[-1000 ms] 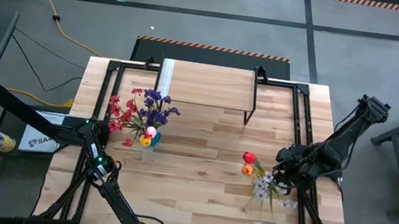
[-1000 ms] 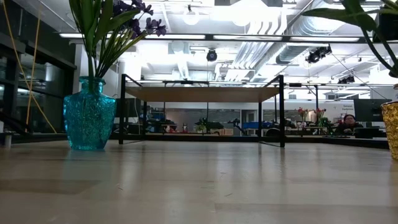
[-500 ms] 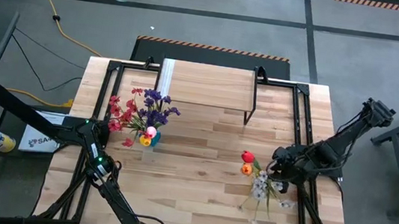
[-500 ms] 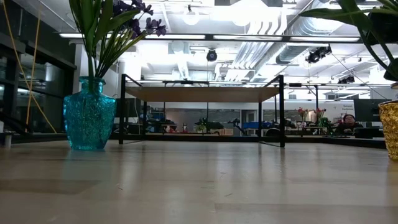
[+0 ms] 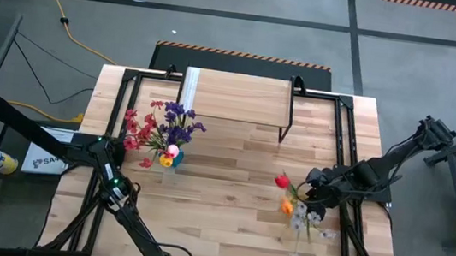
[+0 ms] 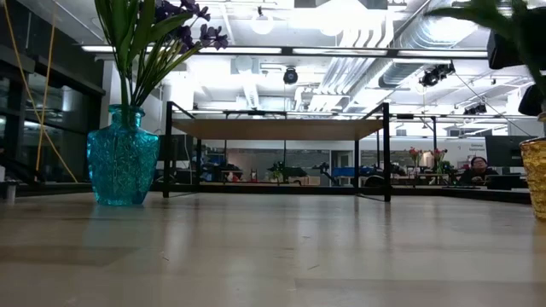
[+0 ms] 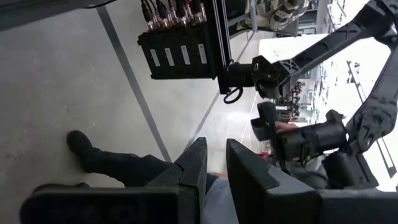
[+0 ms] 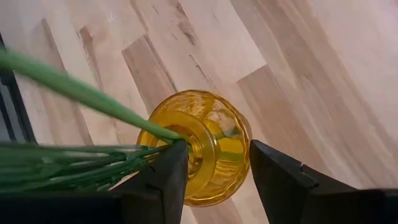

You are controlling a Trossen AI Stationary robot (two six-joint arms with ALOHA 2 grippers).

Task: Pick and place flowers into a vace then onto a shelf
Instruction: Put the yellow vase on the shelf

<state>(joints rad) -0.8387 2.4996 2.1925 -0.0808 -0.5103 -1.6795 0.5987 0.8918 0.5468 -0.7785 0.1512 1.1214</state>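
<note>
The flowers [image 5: 295, 206] we follow are the bunch at the right gripper [image 8: 213, 163]: red, orange and small white blooms, their green stems [image 8: 74, 93] running down into the mouth of a yellow vase [image 8: 198, 144]. That vase sits below and beyond our part-open right jaws, with one finger over its mouth; we cannot tell whether the fingers [image 8: 163, 180] actually touch the glass. In the high view the right gripper [image 5: 318, 186] is over the plank table [image 5: 227, 214] near its right edge, with the blooms leaning out from the jaws toward the table's middle. Well away from these jaws, across the table, a second bunch of purple, red and pink blooms [image 5: 162, 127] stands upright in a blue vase [image 6: 122, 155]. The shelf [image 5: 236, 97] stands at the far edge of the table on black legs, a white strip [image 5: 189, 92] at its left end, nothing on its board. The left gripper [image 7: 211, 171] is raised off the middle of the near edge, its jaws narrowly parted and holding nothing. The table is pale wood planking, bare between the two vases. Around it we see grey concrete floor, a yellow cable [image 5: 57, 5], and in the low view a bright hall with ceiling ducts [image 6: 401, 51] and a seated person [image 6: 478, 169] far back.
</note>
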